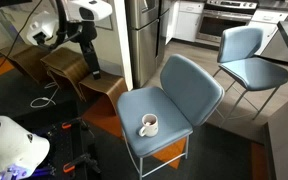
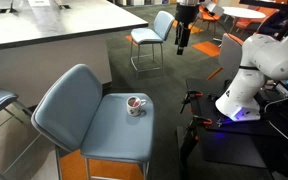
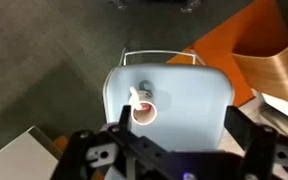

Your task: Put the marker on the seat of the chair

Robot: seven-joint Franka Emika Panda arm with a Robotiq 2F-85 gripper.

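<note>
**Open-plan kitchen, dark floor: a marker to fish out of a mug**

In an exterior view, the chair (image 1: 169, 100) stands on the floor in front of a steel fridge (image 1: 139, 40). A white mug (image 1: 148, 125) sits upright on the chair's seat, and the gripper (image 1: 92, 68) hangs well apart from the chair.

In an exterior view, something reddish shows inside the mug, probably the marker (image 2: 134, 102), though it is too small to be sure.

The wrist view looks down on the chair's seat. The fingers (image 3: 109, 150) are spread wide with nothing between them.

Reaching into the narrow mug could tip it or push it off the chair. Once released, the slim marker could roll off the padded seat.
</note>
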